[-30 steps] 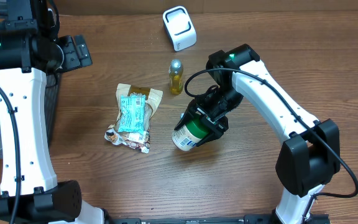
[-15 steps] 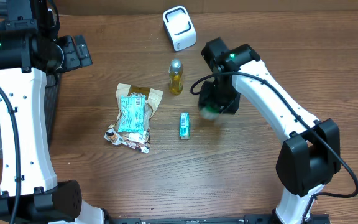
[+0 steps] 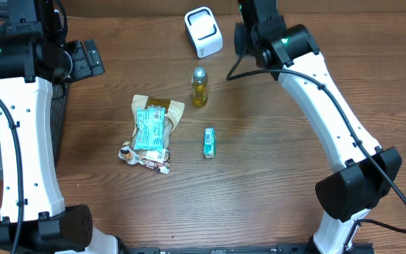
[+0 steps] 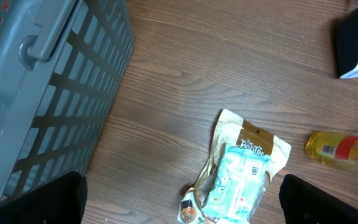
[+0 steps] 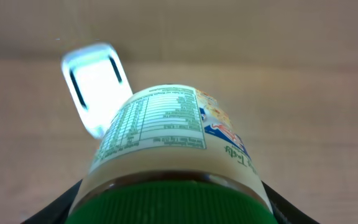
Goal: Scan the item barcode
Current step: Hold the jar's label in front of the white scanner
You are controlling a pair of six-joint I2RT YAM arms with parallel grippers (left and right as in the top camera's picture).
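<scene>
A jar (image 5: 166, 143) with a green lid (image 5: 166, 202) and a cream label of printed text fills the right wrist view. My right gripper (image 5: 169, 208) is shut on it at the lid end, a dark finger on each side. Behind the jar stands the white barcode scanner (image 5: 95, 87), its window facing the jar. In the overhead view the scanner (image 3: 203, 32) is at the back of the table, and the right gripper (image 3: 249, 28) hangs just right of it, hiding the jar. My left gripper (image 4: 182, 202) is open and empty above the snack packets.
A pile of snack packets (image 3: 150, 130) lies left of centre. A small yellow bottle (image 3: 199, 86) lies in front of the scanner, and a small teal box (image 3: 209, 142) lies mid-table. A grey slatted basket (image 4: 42, 81) stands at the left edge.
The right arm has lifted the jar off the middle of the table and carried it back beside the scanner. The teal box is uncovered. The left arm has not moved.
</scene>
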